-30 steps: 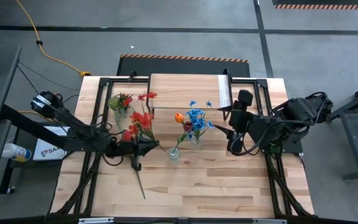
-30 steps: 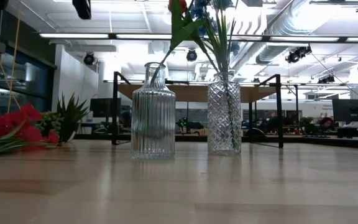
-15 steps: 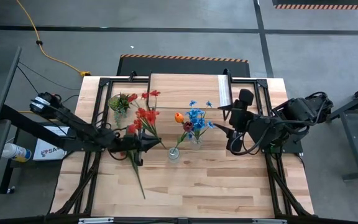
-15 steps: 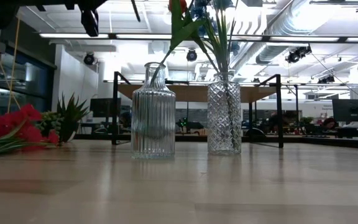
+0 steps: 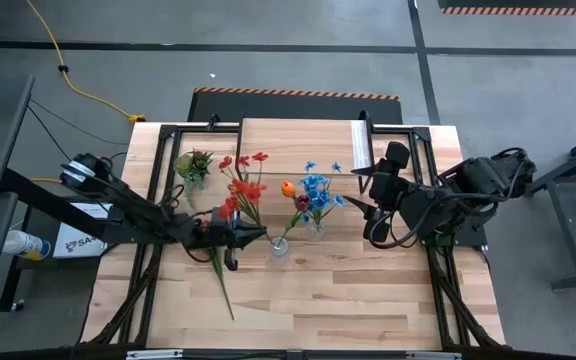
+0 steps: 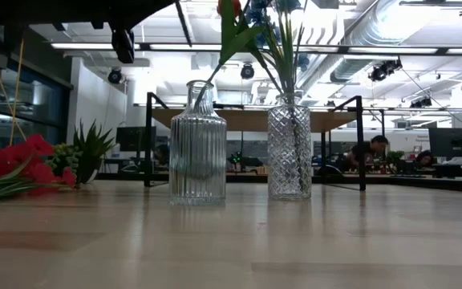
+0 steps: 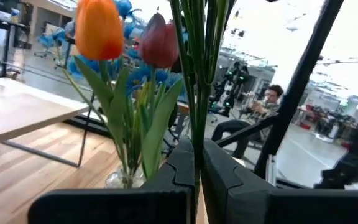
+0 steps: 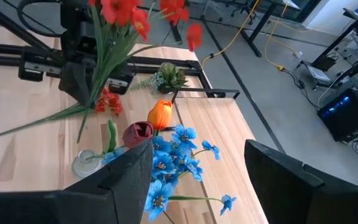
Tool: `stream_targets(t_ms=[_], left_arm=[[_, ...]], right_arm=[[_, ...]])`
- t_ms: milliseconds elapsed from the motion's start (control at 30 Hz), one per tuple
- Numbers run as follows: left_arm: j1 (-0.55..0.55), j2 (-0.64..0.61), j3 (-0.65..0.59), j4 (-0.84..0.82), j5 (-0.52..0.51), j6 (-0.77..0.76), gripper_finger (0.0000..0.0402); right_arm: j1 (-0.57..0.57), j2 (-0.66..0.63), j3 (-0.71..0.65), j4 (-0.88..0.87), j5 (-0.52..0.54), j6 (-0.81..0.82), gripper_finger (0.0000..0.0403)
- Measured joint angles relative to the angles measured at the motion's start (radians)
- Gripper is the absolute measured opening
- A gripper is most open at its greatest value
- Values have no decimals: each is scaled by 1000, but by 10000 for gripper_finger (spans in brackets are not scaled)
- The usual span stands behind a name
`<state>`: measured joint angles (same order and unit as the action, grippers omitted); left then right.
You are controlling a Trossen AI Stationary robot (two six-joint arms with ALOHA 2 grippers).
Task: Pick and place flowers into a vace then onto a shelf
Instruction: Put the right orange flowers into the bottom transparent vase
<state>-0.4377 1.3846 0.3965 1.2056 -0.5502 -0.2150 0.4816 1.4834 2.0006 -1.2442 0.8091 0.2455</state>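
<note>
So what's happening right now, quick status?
Left gripper shut on red flowers, near ribbed vase. Right gripper open, waiting beside blue flowers. Nothing blocking.

A big robot lab or workshop: grey concrete floor (image 5: 268,60), yellow cable (image 5: 68,75), wooden table (image 5: 318,290) on black frame, ceiling pipes (image 6: 375,32), strip lights (image 6: 239,46), people (image 6: 371,148) at desks behind.

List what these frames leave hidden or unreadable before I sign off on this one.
- Blooms in the two vases: cut off by the top edge of the low view.
- Left gripper: shut on the red flowers' stems; the blooms lie beyond the left wrist view's top edge.
- Which vase holds the orange tulip: blue flowers overlap it in the high view.
- Shelf legs: hidden under its plank from above.
</note>
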Motion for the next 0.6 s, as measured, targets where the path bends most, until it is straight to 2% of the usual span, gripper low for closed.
stream_targets(t_ms=[600], left_arm=[[0,73,0,28,-46,-23,41]], right_arm=[[0,0,0,0,0,-1,245]])
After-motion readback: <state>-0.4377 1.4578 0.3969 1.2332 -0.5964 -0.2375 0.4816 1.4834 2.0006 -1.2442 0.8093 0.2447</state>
